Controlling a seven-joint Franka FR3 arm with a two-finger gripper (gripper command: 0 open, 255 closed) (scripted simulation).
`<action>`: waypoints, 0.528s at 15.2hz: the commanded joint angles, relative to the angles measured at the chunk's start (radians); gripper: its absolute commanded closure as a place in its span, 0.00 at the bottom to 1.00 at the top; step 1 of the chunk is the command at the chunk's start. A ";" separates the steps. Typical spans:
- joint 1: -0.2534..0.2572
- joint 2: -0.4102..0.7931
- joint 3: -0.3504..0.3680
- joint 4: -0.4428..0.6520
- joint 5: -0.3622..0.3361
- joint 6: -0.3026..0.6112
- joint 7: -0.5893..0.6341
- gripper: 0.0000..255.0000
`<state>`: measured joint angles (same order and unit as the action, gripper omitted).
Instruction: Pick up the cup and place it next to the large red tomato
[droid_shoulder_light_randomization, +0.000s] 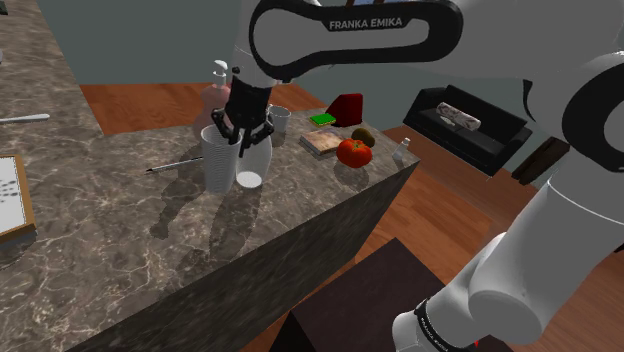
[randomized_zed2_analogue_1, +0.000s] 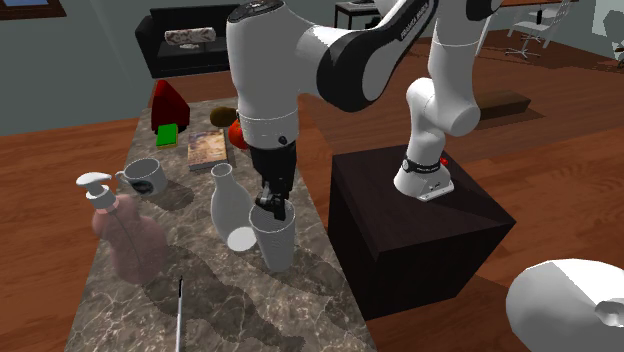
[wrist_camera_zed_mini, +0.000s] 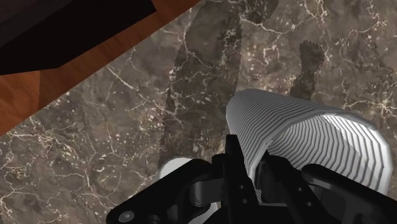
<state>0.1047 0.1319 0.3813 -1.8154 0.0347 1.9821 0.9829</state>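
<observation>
A tall white ribbed cup (droid_shoulder_light_randomization: 217, 160) (randomized_zed2_analogue_1: 273, 240) stands on the dark marble counter (droid_shoulder_light_randomization: 120, 230), some way from the large red tomato (droid_shoulder_light_randomization: 353, 152) (randomized_zed2_analogue_1: 238, 136) near the counter's end. My black gripper (droid_shoulder_light_randomization: 243, 134) (randomized_zed2_analogue_1: 270, 208) comes down from above and is shut on the cup's rim, one finger inside the wall and one outside. In the wrist view the cup (wrist_camera_zed_mini: 305, 140) is clasped between the fingers of the gripper (wrist_camera_zed_mini: 254, 184). Whether its base still touches the counter I cannot tell.
A white bottle (droid_shoulder_light_randomization: 256, 160) (randomized_zed2_analogue_1: 228, 195) stands right beside the cup on the tomato's side. Between it and the tomato lie a mug (randomized_zed2_analogue_1: 145, 177), a book (droid_shoulder_light_randomization: 325, 143), a green block (droid_shoulder_light_randomization: 322, 119) and a red object (droid_shoulder_light_randomization: 348, 108). A pink soap dispenser (randomized_zed2_analogue_1: 120, 235) and a thin rod (randomized_zed2_analogue_1: 180, 310) are nearby.
</observation>
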 joint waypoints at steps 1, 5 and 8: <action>0.000 -0.003 0.000 0.024 0.001 -0.027 0.001 1.00; -0.001 -0.011 0.001 0.069 0.003 -0.079 0.002 1.00; -0.001 -0.014 0.001 0.106 0.004 -0.119 0.004 1.00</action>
<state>0.1036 0.1171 0.3820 -1.7282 0.0392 1.8810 0.9853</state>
